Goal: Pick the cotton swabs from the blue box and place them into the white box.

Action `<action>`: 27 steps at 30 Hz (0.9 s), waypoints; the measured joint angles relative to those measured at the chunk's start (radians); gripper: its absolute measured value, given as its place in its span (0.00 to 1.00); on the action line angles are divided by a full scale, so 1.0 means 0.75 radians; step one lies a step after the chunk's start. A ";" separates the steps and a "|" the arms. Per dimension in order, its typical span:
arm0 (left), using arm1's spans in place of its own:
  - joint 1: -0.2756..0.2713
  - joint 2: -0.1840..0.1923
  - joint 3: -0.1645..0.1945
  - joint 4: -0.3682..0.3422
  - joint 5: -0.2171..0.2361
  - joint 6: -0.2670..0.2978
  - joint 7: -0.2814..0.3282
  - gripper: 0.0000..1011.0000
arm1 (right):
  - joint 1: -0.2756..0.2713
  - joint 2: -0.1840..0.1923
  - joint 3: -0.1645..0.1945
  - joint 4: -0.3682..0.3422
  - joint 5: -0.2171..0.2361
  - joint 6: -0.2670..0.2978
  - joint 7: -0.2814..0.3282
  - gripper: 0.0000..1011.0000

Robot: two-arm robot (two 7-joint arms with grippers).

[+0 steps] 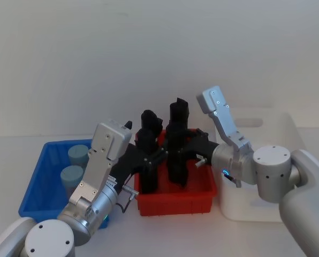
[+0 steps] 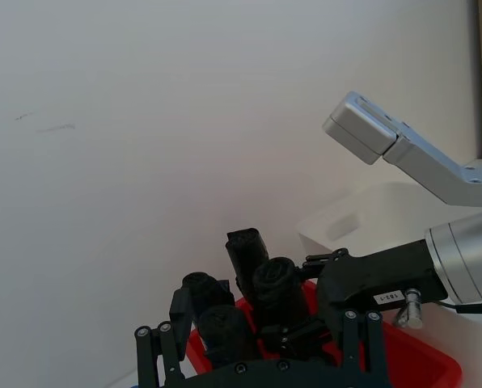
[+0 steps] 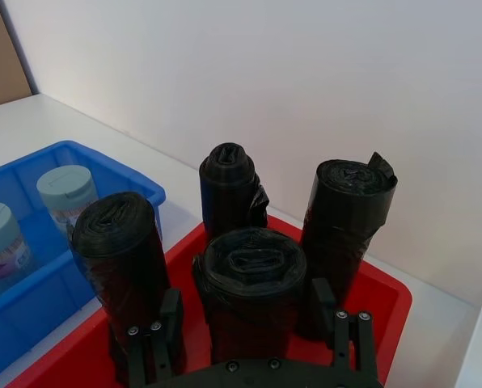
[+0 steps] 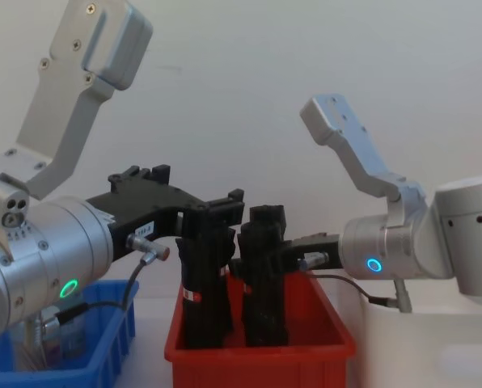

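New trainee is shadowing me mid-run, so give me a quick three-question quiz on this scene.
1. True or false: the cotton swabs already sit in the white box.
2. How many black rolls stand in the red bin?
3. The left tool and right tool both hover, open, over: A) the bare table B) the red bin C) a shelf.
Key: 1 false, both jars are in the blue box. 2 four. 3 B.
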 joint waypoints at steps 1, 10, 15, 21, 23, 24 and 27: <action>0.000 0.000 0.000 0.000 0.000 0.000 0.000 0.99 | 0.005 -0.003 -0.001 0.010 0.002 -0.002 -0.001 0.99; 0.000 0.000 0.000 0.000 0.000 0.000 0.000 0.99 | 0.043 -0.024 -0.006 0.083 0.017 -0.029 -0.013 0.99; 0.000 0.000 0.000 0.000 0.000 0.000 0.000 0.99 | 0.050 -0.026 -0.008 0.091 0.018 -0.029 -0.020 0.99; 0.000 0.000 0.000 0.000 0.000 0.000 0.000 0.99 | 0.050 -0.027 -0.009 0.089 0.021 -0.023 -0.024 0.99; 0.000 0.000 0.000 0.000 0.000 0.000 0.000 0.99 | 0.050 -0.026 -0.009 0.088 0.022 -0.020 -0.025 0.99; 0.000 0.000 0.000 0.000 0.000 0.000 0.000 0.99 | 0.050 -0.026 -0.009 0.087 0.022 -0.019 -0.026 0.99; 0.000 0.000 0.000 0.000 0.000 0.000 0.000 0.99 | 0.050 -0.026 -0.009 0.085 0.024 -0.016 -0.027 0.98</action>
